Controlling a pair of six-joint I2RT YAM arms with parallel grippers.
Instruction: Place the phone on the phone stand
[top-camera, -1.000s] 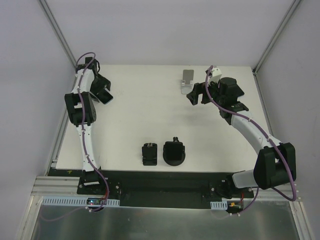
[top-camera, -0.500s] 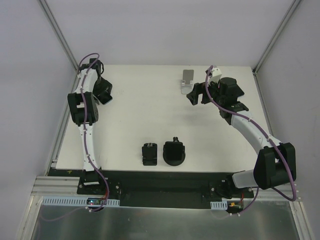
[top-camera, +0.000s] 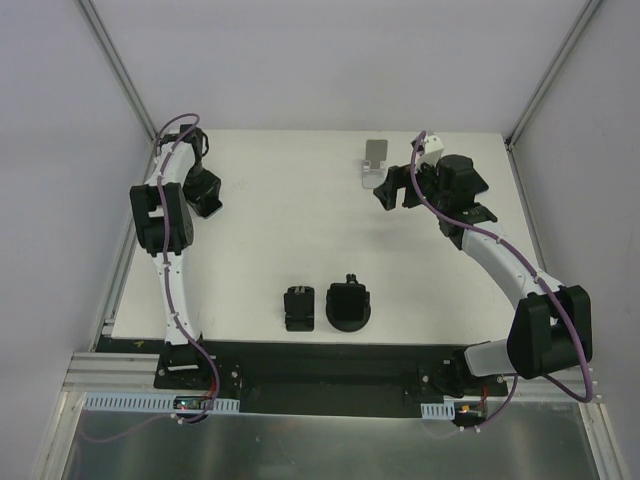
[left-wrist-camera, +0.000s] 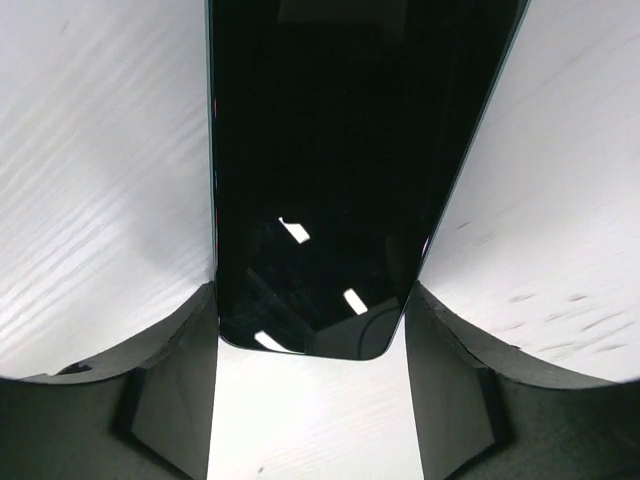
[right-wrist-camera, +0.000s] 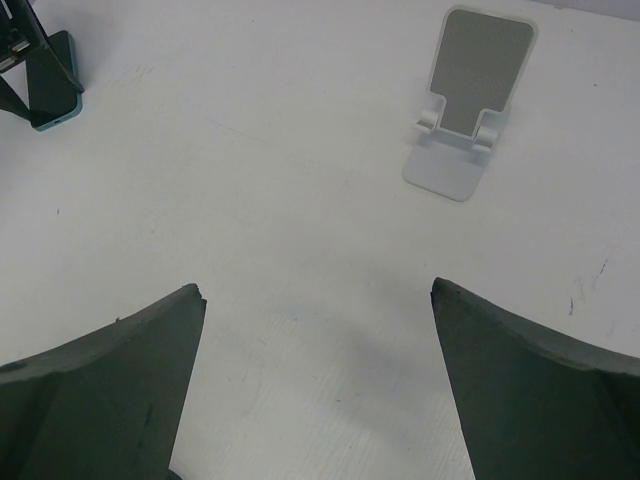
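Note:
The phone is black and glossy and fills the left wrist view between my left fingers, which press on both of its long edges. My left gripper is shut on it at the far left of the table. The phone's teal edge also shows in the right wrist view, at the top left. The grey-white phone stand is at the back of the table and stands empty in the right wrist view. My right gripper is open and empty just in front of the stand.
Two black mounts, one blocky and one on a round base, sit near the front middle of the white table. White enclosure walls stand close behind the stand and beside the left arm.
My left wrist has turned and drawn slightly toward the front of the table with the phone in it, so the phone's light edge no longer shows from above. The right arm has not moved.

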